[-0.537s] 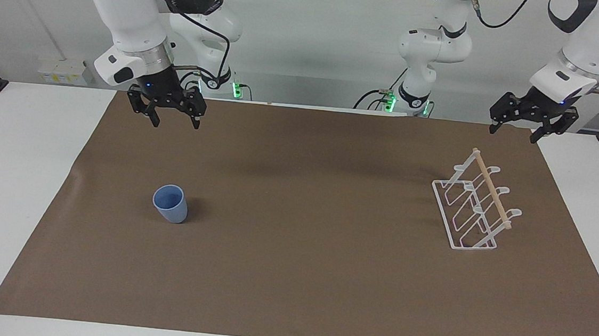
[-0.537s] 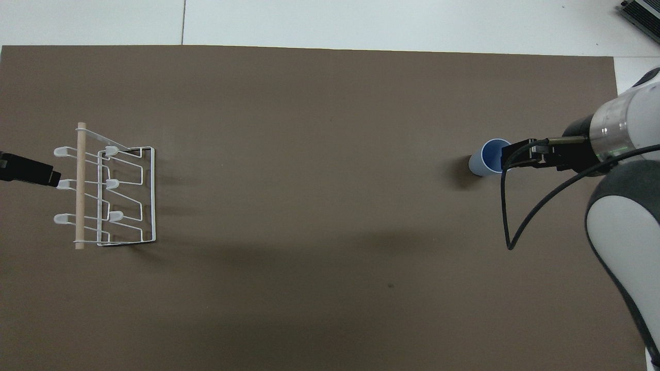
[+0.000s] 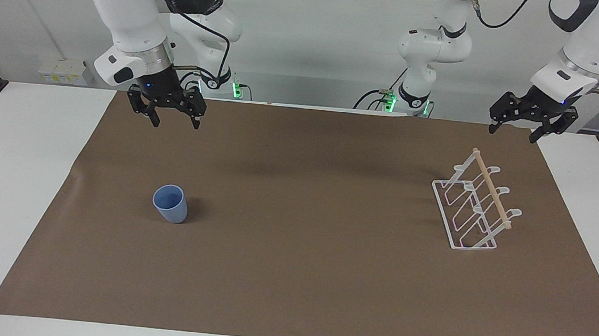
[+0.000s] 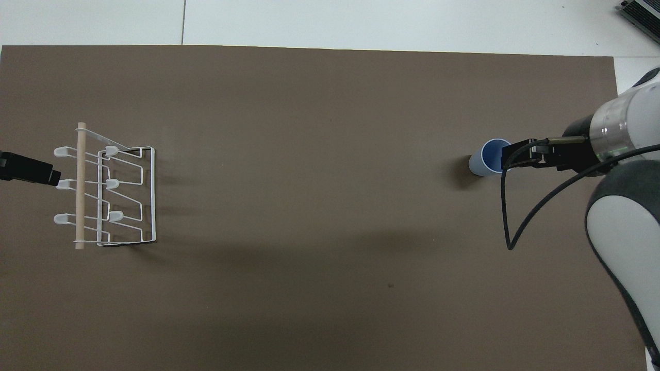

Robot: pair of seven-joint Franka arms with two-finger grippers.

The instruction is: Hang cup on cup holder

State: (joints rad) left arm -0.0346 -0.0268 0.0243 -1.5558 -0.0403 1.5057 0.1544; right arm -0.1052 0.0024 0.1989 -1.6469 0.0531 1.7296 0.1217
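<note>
Start of run by the look of it; nothing is gripped yet.

The cup (image 3: 170, 204) stands upright on the brown mat (image 3: 291, 274), mouth up, toward the right arm's end of the bench (image 3: 5, 166). Its long axis is vertical, the wider rim on top. The cup holder (image 3: 475, 207) sits well apart from it, toward the left arm's end, its wooden dowel (image 3: 490, 187) running roughly away from the robots, the prongs slanting up under it.

Right pincer (image 3: 174, 121): raised high above the mat, nearly over the cup, fingers pointing down, jaws spread wide, holding nothing. The cup lies well below this pincer. In the overhead view the wrist overlaps the cup's rim (image 4: 496, 154), but the facing view shows clear air between them, so no contact.

Left pincer (image 3: 513, 130): raised high roughly over the holder, jaws likewise spread, empty. I take this arm as waiting.

Judgement: the right arm is plainly the nearer one to the cup, so I expect to bring it down. With the cup upright and handleless, a side grip across the tapered wall seems the workable approach. The smooth taper may let it slip upward out of the fingers. The cup must then be carried the length of the mat and inverted onto a prong.
</note>
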